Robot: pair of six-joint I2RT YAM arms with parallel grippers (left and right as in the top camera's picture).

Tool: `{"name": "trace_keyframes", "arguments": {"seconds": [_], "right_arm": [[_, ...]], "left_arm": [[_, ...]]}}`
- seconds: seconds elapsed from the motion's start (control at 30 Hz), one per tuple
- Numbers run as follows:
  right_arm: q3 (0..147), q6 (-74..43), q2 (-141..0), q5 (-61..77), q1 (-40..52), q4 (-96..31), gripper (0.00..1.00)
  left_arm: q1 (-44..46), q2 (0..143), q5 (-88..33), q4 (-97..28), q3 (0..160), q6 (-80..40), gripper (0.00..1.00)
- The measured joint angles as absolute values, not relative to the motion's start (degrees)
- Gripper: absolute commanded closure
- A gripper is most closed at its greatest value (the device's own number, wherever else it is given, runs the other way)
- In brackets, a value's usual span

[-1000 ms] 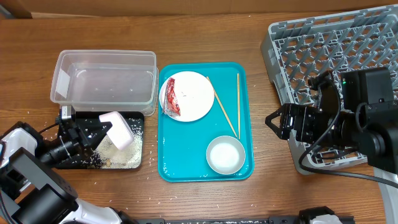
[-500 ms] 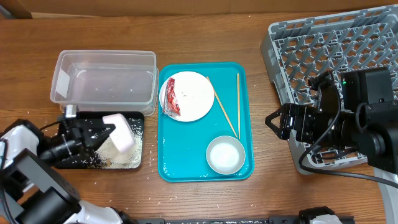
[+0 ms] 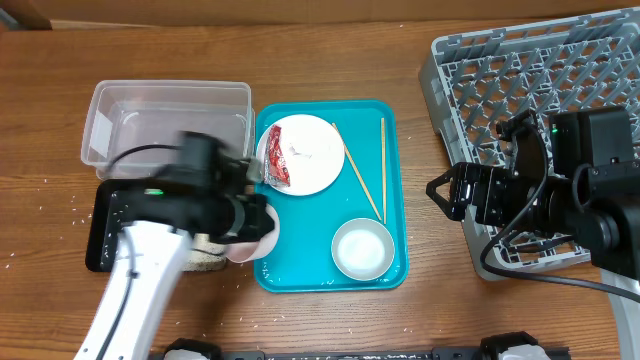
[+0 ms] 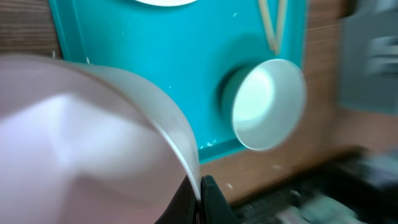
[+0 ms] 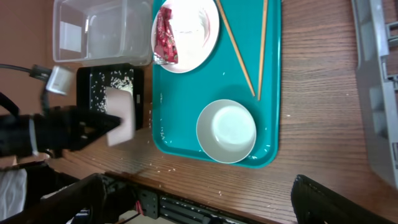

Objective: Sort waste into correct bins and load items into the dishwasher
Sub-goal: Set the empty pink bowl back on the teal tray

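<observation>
Pinkish-white cup (image 4: 93,143), probably light and slick, is pinched by its rim in the left gripper (image 4: 203,196) over the teal tray's (image 3: 300,268) left edge. Right gripper (image 3: 437,192) is spread open near the rack (image 3: 520,70).

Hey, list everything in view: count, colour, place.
clear plastic tub: one, clear, left rear
shallow black tray: one, black, left front
loose rice grains: many, white, in black tray
teal tray: one, teal, centre
round white plate: one, white, teal tray's rear
crumpled red wrapper: one, red, on plate
thin wooden chopsticks: two, tan, teal tray's right
round white bowl: one, white, teal tray's front
grey dish rack: one, grey, right rear
pale cup: one, whitish, in left gripper
left gripper: one, black, shut on cup
right gripper: one, black, open, beside rack
</observation>
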State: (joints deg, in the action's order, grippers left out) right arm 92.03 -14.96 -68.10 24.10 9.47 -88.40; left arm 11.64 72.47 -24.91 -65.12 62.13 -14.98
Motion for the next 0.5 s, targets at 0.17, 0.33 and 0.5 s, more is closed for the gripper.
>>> {"name": "trace_keyframes", "arguments": {"seconds": [0.17,0.33,0.5], "right_arm": [[92.03,-14.96,-68.10,22.94,9.47,-88.27,0.01],[92.03,-14.96,-68.10,22.46,9.47,-88.25,0.01],[92.03,-15.03,-68.10,22.44,9.47,-88.25,0.00]], "left_arm": [[34.83,79.94,-2.87,-59.72,61.47,-32.27,0.96],[41.85,92.23,3.07,-53.56,61.12,-38.06,0.48],[41.01,93.43,4.21,-60.97,67.35,-38.81,0.14]]}}
